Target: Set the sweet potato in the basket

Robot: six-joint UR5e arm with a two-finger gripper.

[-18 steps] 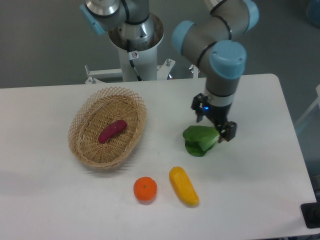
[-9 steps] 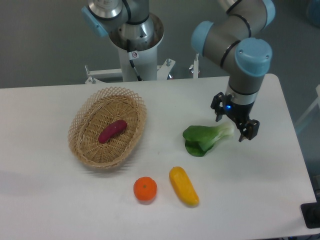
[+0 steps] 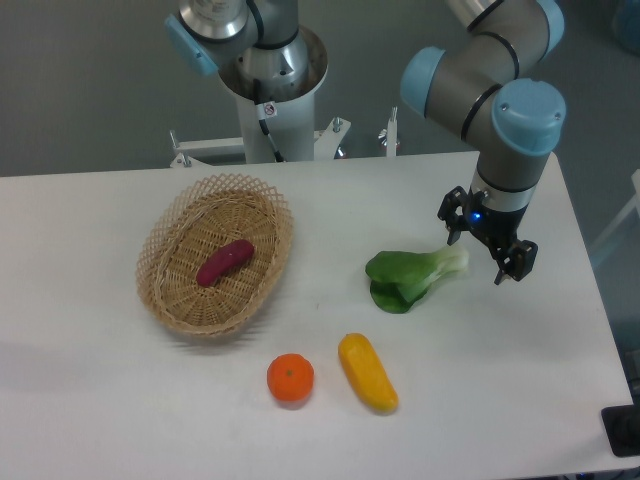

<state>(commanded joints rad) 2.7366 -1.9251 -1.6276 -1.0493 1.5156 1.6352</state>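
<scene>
Item 1, gripper (image 3: 489,244): I logged it hanging over the right part of the table, fingers pointing down and spread apart, nothing between them; a small blue light showed on its body. One fingertip (image 3: 515,262) sat low on the right, the other up near the white stem of the greens, contact not determinable from my view

Item 2, arm (image 3: 500,100): grey links with pale blue joint caps, reaching in from the upper right; its base column (image 3: 272,75) stood behind the table's far edge

Item 3, bok choy (image 3: 410,278): dark green leaves with a pale stalk, lying flat just left of the gripper, stalk end pointing toward it

Item 4, sweet potato (image 3: 224,262): slim magenta-red piece, I recorded it lying inside the basket, on the floor near the middle, tilted with its upper end to the right

Item 5, basket (image 3: 165,255): oval tan wicker with an open-weave rim, on the left half of the table, well apart from the gripper

Item 6, yellow-orange oblong vegetable (image 3: 367,372): near the front edge, below the bok choy

Item 7, round orange fruit (image 3: 290,379): just left of item 6, not touching it

Item 8, table (image 3: 90,410): white top carrying all of the produce
</scene>
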